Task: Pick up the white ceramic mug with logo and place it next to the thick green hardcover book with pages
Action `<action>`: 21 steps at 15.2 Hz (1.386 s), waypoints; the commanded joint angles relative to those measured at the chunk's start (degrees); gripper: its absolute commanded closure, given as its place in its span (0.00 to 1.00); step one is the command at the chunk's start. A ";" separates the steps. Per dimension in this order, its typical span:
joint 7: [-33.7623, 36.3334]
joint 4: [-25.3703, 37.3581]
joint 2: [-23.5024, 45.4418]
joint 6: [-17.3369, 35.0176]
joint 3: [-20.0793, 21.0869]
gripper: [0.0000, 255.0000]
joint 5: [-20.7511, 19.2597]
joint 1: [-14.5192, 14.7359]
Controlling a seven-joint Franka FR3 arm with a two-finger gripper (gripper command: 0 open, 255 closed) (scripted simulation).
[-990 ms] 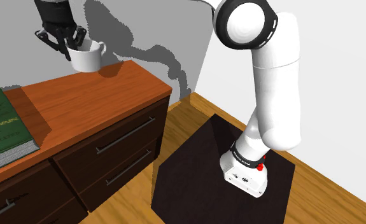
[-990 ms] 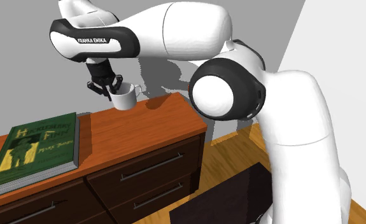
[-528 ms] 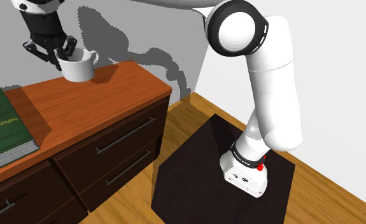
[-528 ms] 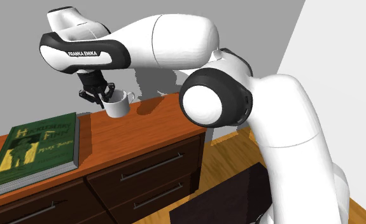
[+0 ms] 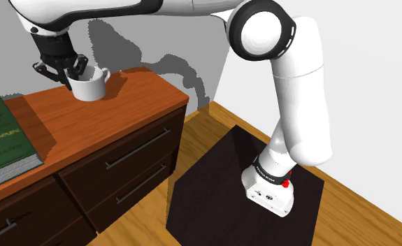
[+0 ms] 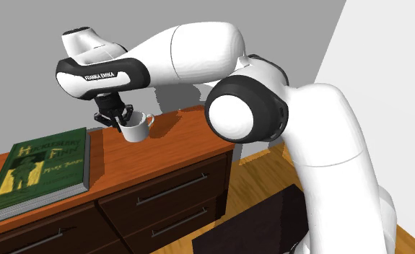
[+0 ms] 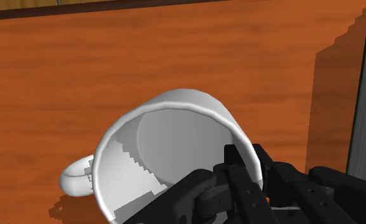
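A plain white mug (image 5: 89,85) hangs low over the reddish-brown dresser top (image 5: 126,94), tilted a little, its handle toward the shoulder view's right. My black gripper (image 5: 68,68) is shut on the mug's rim, one finger inside and one outside. In the wrist view the fingers (image 7: 239,181) pinch the rim of the mug (image 7: 168,140), whose shadow lies close under it. Whether it touches the wood I cannot tell. The thick green book (image 6: 40,167) lies flat to the second exterior view's left of the mug (image 6: 135,130) and gripper (image 6: 118,117).
The dresser (image 6: 166,191) has dark drawers with bar handles. A grey wall rises just behind it. Bare wood lies between the book (image 5: 0,140) and the mug. My black stand (image 5: 245,196) rests on a wooden floor at the shoulder view's lower right.
The gripper has carried the mug toward the book and down, from well above the dresser to just over its top. The grip on the rim is unchanged.
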 commanded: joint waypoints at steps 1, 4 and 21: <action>0.10 -0.91 0.38 1.33 -0.07 1.00 -0.11 -0.09; 0.36 -2.77 0.67 3.44 -0.15 1.00 -0.26 -0.22; 1.20 -7.38 2.44 9.74 -0.51 1.00 -0.91 -0.42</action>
